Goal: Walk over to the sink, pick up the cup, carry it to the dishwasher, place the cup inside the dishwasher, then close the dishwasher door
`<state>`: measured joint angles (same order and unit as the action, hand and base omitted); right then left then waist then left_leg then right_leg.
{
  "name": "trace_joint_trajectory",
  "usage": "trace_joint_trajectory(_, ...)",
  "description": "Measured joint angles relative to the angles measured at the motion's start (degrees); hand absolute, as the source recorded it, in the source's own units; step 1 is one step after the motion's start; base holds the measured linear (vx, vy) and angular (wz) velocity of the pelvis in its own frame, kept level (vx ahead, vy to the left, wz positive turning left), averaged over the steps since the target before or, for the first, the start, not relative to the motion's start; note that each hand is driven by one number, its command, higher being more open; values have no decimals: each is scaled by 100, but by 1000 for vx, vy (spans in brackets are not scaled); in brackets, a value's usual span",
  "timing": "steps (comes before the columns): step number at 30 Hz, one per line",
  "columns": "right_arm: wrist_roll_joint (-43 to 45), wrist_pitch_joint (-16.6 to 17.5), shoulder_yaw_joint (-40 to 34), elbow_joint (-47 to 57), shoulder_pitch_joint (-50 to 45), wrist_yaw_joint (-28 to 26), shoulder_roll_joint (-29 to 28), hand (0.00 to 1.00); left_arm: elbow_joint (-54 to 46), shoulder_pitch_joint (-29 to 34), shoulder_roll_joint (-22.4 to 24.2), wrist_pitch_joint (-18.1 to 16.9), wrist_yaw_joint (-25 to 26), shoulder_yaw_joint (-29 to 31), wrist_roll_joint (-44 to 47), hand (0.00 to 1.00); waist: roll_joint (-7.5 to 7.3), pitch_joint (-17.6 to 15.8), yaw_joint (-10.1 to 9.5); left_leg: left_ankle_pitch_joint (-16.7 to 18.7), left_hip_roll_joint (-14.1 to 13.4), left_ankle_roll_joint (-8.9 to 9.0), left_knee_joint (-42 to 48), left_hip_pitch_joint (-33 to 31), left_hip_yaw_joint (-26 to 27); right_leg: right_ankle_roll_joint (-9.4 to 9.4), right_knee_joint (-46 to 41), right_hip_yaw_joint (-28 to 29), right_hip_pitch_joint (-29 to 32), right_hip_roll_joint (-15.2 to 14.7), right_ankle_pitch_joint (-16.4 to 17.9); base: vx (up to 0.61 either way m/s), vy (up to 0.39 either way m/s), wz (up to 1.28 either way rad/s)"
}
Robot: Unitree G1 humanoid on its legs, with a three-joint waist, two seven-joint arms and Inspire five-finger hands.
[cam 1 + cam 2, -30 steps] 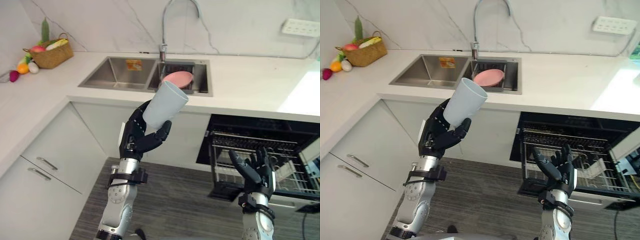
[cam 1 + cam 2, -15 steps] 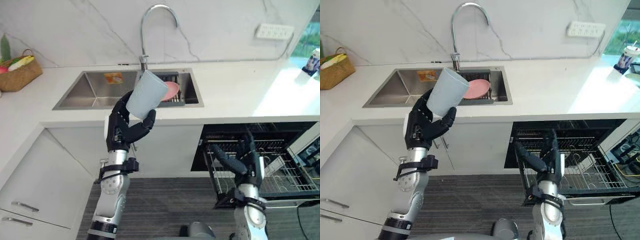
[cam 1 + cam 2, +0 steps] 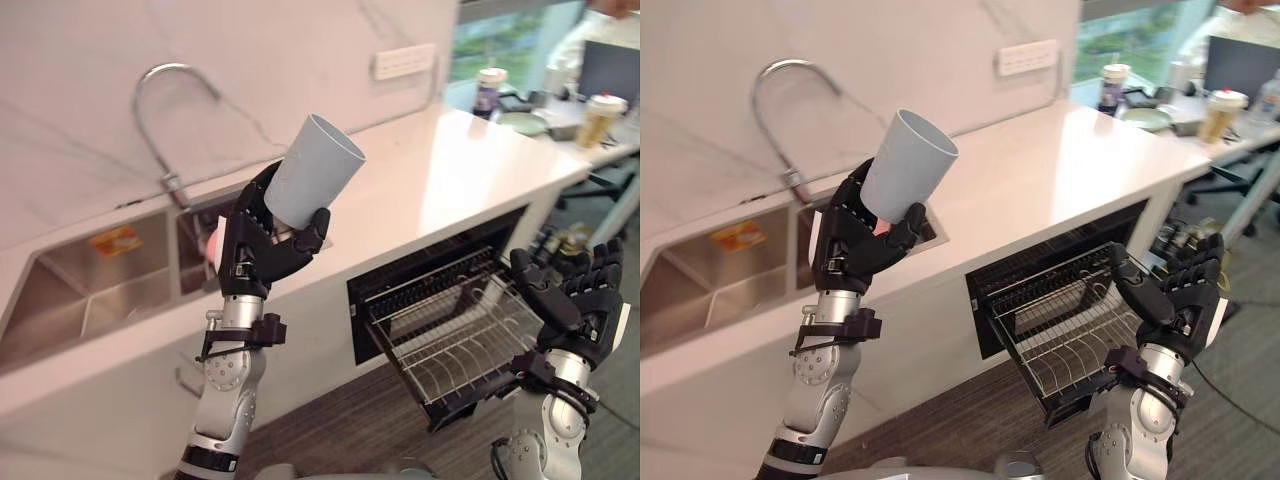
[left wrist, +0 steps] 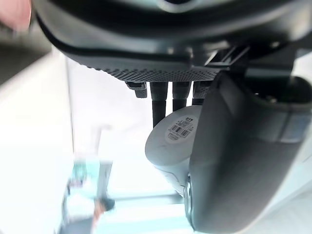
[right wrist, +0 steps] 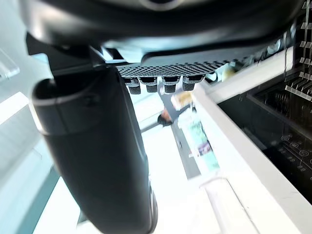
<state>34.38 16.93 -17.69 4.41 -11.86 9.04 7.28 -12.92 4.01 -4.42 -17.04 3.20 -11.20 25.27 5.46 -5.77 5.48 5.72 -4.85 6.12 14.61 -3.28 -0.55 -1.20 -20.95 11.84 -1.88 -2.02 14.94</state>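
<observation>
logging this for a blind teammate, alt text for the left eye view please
The robot's left hand holds a pale grey-blue cup tilted, mouth up, before a white counter with a steel sink and curved tap. To the right, an open dishwasher has its wire rack pulled out, and the right hand is raised open nearby.

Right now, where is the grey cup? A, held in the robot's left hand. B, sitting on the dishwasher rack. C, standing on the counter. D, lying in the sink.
A: the left hand has its fingers curled round the cup, holding it up in front of the counter, while the right hand is open and holds nothing beside the pulled-out dishwasher rack.
</observation>
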Motion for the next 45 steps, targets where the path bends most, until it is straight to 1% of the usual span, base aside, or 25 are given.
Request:
trace_joint_trajectory(1,57,-28,7,-34,-1,-43,-10,100,-2,57,15,-1,-30,-4,94,0,17,32,1,-152,26,-86,56,9,50,-77,23,131,0,14,3,216,310,-113)
trace_joint_trajectory(3,216,-90,37,-107,-32,-213,-67,100,-15,106,18,-1,-46,-40,164,0,-61,100,69,-86,207,-250,103,-11,359,-230,302,410,21,-238,-68,178,314,-65)
trace_joint_trajectory(4,241,-112,38,-107,-25,-264,-67,100,-37,106,21,0,-18,-51,140,0,-95,105,73,-99,266,-295,41,-4,442,-296,376,424,47,-321,-107,136,274,-41)
trace_joint_trajectory(5,271,-176,33,-107,-8,-382,-69,100,-74,104,30,0,84,-51,27,0,-152,132,66,-137,358,-390,-74,31,591,-427,485,416,101,-464,-199,159,222,-42)
trace_joint_trajectory(6,273,-269,46,-107,5,-545,-71,100,-77,83,43,3,152,-48,4,0,-163,142,63,-135,411,-454,-97,50,669,-502,543,257,102,-555,-296,161,193,-41)
trace_joint_trajectory(7,271,-318,51,-107,7,-622,-73,100,-78,72,51,7,165,-45,4,0,-162,142,56,-123,445,-473,-104,73,702,-506,538,151,104,-580,-327,159,140,-31)
trace_joint_trajectory(9,262,-490,66,-110,6,-848,-78,100,-80,26,95,60,166,-45,27,0,-172,136,52,-87,495,-532,-239,294,802,-510,317,-285,112,-672,-367,99,83,-26)
trace_joint_trajectory(10,255,-575,96,-138,11,-1006,-87,100,-87,-17,149,132,156,-40,73,0,-194,121,29,-58,523,-581,-354,491,884,-511,-153,-568,260,-722,-367,56,51,-24)
trace_joint_trajectory(11,256,-583,110,-149,13,-1034,-90,100,-87,-31,154,140,156,-39,70,0,-206,114,20,-54,527,-587,-373,525,902,-512,-272,-618,315,-731,-368,41,74,-32)
trace_joint_trajectory(12,257,-659,195,-164,27,-1156,-136,100,-102,-99,143,146,158,-37,43,0,-248,86,20,-16,547,-644,-443,664,979,-500,-877,-919,591,-823,-414,9,47,-28)
trace_joint_trajectory(13,262,-684,250,-170,33,-1216,-161,100,-124,-132,148,146,164,-38,11,0,-246,87,20,16,555,-681,-462,702,1024,-500,-1080,-1088,707,-889,-480,8,82,-38)
trace_joint_trajectory(15,266,-745,377,-285,140,-1419,-192,100,-247,-197,150,135,201,-27,-32,0,-249,85,10,25,551,-701,-528,716,1140,-479,-965,-1467,777,-976,-606,-8,98,-50)
trace_joint_trajectory(16,265,-801,470,-380,243,-1551,-191,100,-258,-293,139,80,288,-27,-125,0,-247,86,-9,19,517,-716,-557,680,1242,-483,-616,-1612,733,-958,-707,-20,94,-58)
trace_joint_trajectory(18,265,-918,572,-398,349,-1781,-192,100,-239,-494,114,55,471,4,-266,0,-254,69,-3,9,466,-735,-568,634,1424,-511,-50,-1627,587,-891,-893,-38,88,-57)
trace_joint_trajectory(19,265,-1006,582,-398,381,-1950,-189,100,-168,-632,96,3,606,16,-361,0,-308,35,-1,1,437,-747,-564,634,1509,-544,276,-1594,464,-844,-1022,-46,79,-43)
trace_joint_trajectory(22,268,-1077,586,-394,425,-2177,-153,100,-3,-828,87,-115,833,73,-529,0,-446,-38,4,-2,416,-754,-556,635,1585,-607,955,-1599,159,-806,-1259,-56,53,-19)
trace_joint_trajectory(24,268,-1123,700,-359,519,-2314,-147,100,11,-827,88,-269,1131,251,-720,0,-590,-86,-109,2,402,-746,-571,614,1784,-643,1603,-1727,-65,-822,-1403,-99,-1,-37)
trace_joint_trajectory(25,270,-1133,731,-339,523,-2343,-142,100,24,-826,94,-305,1229,282,-737,0,-604,-92,-150,5,387,-741,-567,603,1815,-630,1717,-1753,-95,-814,-1438,-83,-52,-21)
trace_joint_trajectory(27,275,-1209,829,-337,529,-2375,-103,100,98,-799,142,-366,1555,368,-749,0,-596,-89,-164,-42,312,-672,-577,597,1774,-577,2094,-1856,-271,-674,-1639,-12,-77,3)
trace_joint_trajectory(30,472,-1293,964,-296,592,-2547,-69,100,234,-711,295,-467,1748,471,-928,0,-598,-87,-178,-77,197,-610,-588,590,1781,-490,2427,-1856,-400,-533,-1819,-7,-92,-6)
trace_joint_trajectory(37,1185,-1429,979,189,607,-3317,-45,100,647,-578,341,-476,1783,365,-1616,0,-600,-68,-151,-102,143,-560,-677,586,1821,-467,2568,-1838,-400,-453,-1882,-19,-48,-4)
trace_joint_trajectory(39,1441,-1588,1047,237,642,-3573,1,100,824,-578,337,-490,1788,310,-1658,0,-605,-49,-148,-106,152,-560,-692,591,1826,-475,2568,-1843,-399,-460,-1886,0,0,0)
trace_joint_trajectory(40,1695,-1767,1130,249,663,-3676,61,100,919,-577,335,-512,1738,281,-1614,0,-606,-37,-149,-108,158,-562,-699,593,1826,-476,2568,-1848,-400,-466,-1887,0,0,0)
trace_joint_trajectory(43,2173,-2110,1389,262,689,-3848,116,100,1077,-577,337,-609,1400,197,-1219,0,-605,-9,-158,-154,186,-571,-768,600,1811,-478,2568,-1871,-405,-489,-1887,-22,-8,3)
trace_joint_trajectory(45,2268,-2209,1495,262,688,-3902,115,100,1116,-572,336,-614,1311,159,-1163,0,-606,25,-158,-188,200,-578,-815,607,1793,-479,2567,-1891,-404,-496,-1889,-38,-15,8)
